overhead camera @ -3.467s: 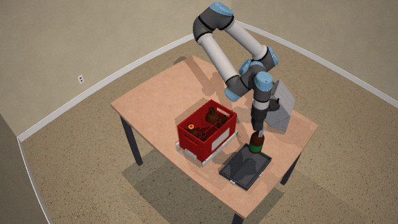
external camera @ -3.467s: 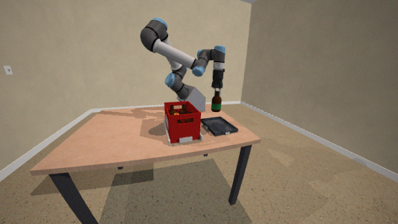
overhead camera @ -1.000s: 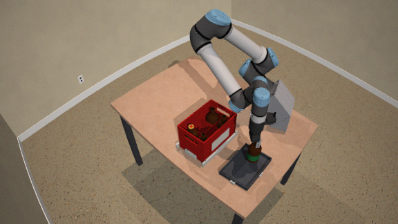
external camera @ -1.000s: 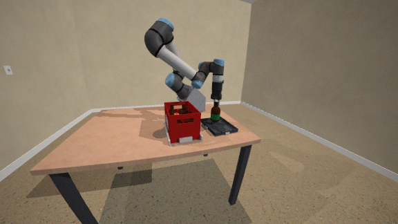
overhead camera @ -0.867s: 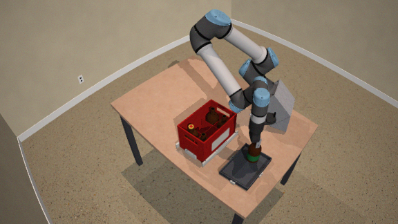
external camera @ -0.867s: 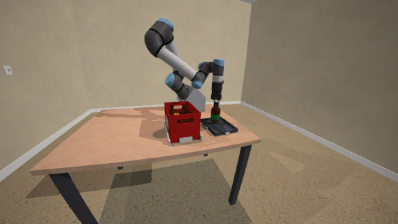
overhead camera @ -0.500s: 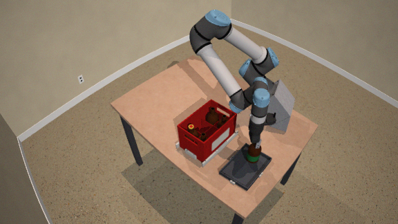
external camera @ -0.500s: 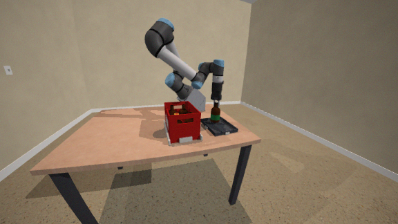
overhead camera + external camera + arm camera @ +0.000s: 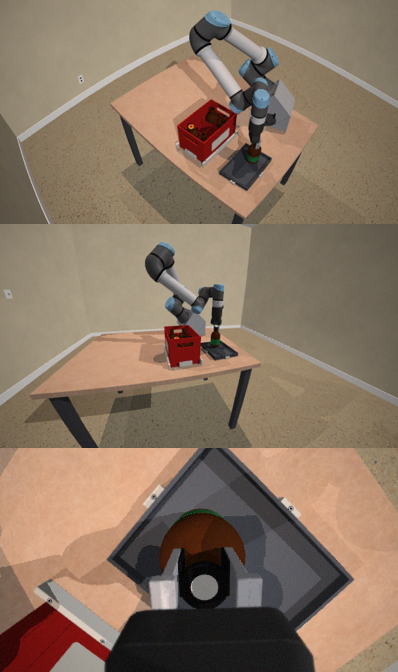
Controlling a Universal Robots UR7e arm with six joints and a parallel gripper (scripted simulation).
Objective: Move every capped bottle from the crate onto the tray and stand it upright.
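Brown bottle (image 9: 253,153) (image 9: 215,338) (image 9: 202,538) — green-banded, pale-capped — upright in the jaws (image 9: 258,144) (image 9: 216,327).

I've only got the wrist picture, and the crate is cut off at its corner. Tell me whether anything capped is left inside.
Observer: Yes. In the crate, one bottle shows a red and yellow cap.

Operator: Now the one in my gripper. I'm looking down on its cap; give me its stance from the side.

Observer: From the exterior, the held bottle looks upright.
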